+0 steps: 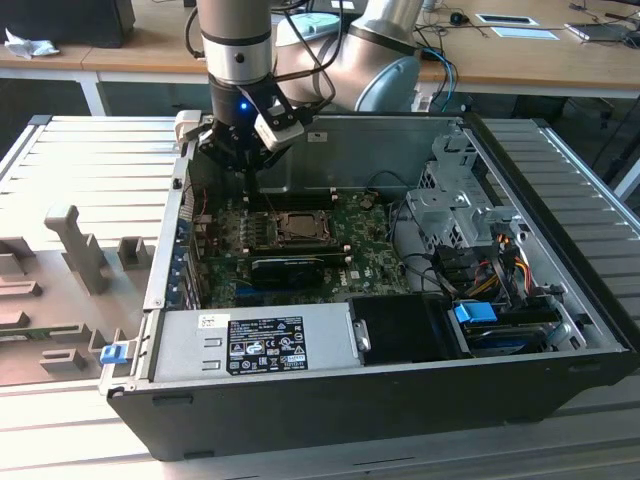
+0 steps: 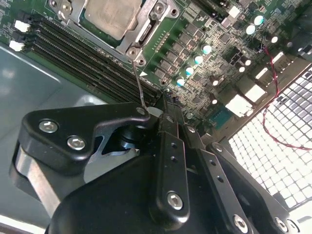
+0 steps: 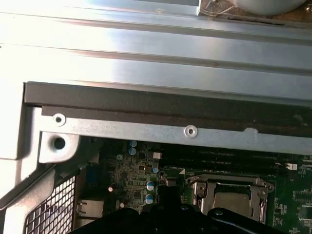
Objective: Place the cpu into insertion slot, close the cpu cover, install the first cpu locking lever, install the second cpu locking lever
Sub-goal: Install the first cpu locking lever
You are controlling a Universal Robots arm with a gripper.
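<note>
Exterior view had my hand [image 1: 246,170] low over the board's rear edge. Right of it the cpu [image 1: 298,228] sat in the insertion slot [image 1: 325,236]. In the second wrist view the cpu cover [image 2: 146,31] lay over it, and my hand looked pinched shut on the thin locking lever [image 2: 139,83]. A loose pinch could let that springy wire snap free.

Bright overall, with harsh glare on the metal surface [image 3: 73,44].

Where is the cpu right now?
In the exterior view the cpu lies near the middle of the green board, framed by the cpu cover, just beyond the long black card.
</note>
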